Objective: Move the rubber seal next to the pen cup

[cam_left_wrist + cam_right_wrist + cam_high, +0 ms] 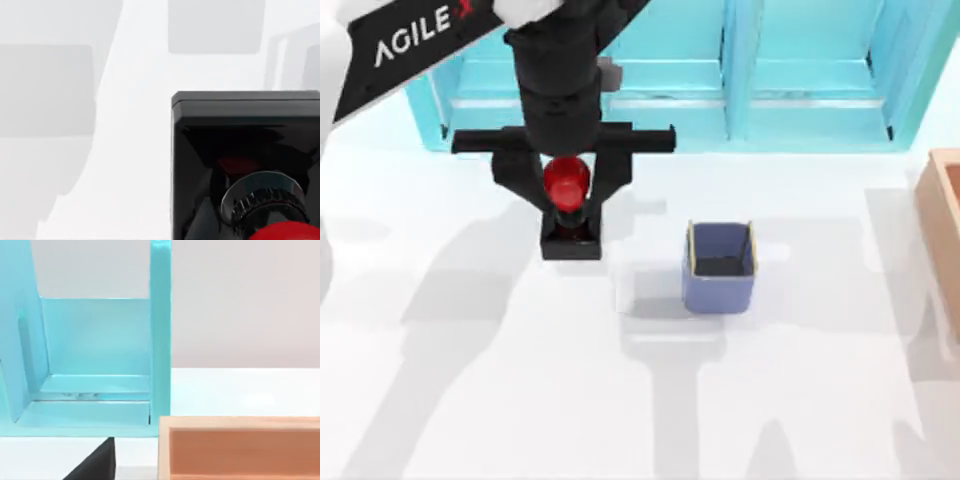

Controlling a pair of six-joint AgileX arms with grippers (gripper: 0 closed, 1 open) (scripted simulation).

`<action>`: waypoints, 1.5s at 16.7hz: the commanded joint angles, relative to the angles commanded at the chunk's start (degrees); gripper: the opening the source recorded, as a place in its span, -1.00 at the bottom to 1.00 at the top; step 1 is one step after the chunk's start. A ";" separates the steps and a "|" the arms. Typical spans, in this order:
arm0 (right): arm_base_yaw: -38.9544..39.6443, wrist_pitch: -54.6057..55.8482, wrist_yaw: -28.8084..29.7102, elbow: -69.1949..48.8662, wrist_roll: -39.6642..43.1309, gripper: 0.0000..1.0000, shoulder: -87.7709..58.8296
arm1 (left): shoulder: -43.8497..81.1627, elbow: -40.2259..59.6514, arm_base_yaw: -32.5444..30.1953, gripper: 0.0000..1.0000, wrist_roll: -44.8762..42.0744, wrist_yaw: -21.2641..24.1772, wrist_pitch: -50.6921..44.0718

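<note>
Our left tool (pixel 565 200) clenches the seal's (pixel 567 205) glossy red knob, fingers on either side; its black square base sits on the white bench (pixel 470 400), left of the blue yellow-rimmed cup (pixel 720 267), apart from it.

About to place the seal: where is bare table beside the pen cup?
Bare table lies between the rubber seal, held by the left gripper, and the pen cup, and across the front. Behind, the turquoise shelf unit crowds it; a wooden box borders the right edge.
</note>
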State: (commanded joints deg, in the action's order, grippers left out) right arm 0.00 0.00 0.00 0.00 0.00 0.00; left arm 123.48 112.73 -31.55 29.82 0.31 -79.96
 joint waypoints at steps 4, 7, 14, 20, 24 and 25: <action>0.00 0.00 0.00 0.00 0.00 1.00 0.00 | 3.96 2.46 -6.25 -1.00 6.28 -0.04 2.22; 0.00 0.00 0.00 0.00 0.00 1.00 0.00 | 4.02 2.50 -6.35 -1.00 6.38 -0.04 2.26; 0.00 0.00 0.00 0.00 0.00 1.00 0.00 | 4.00 -0.56 -6.31 -1.00 6.33 -0.03 5.28; 0.00 0.00 0.00 0.00 0.00 1.00 0.00 | 4.02 -0.90 -6.32 -0.70 6.36 -0.04 5.66; 0.00 0.00 0.00 0.00 0.00 1.00 0.00 | 4.02 -0.90 -6.32 -0.10 6.36 -0.04 5.66; 0.00 0.00 0.00 0.00 0.00 1.00 0.00 | 4.02 -0.90 -6.32 0.06 6.36 -0.04 5.66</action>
State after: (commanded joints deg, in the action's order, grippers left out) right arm 0.00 0.00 0.00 0.00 0.00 0.00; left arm 127.50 111.84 -37.88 36.17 0.27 -74.30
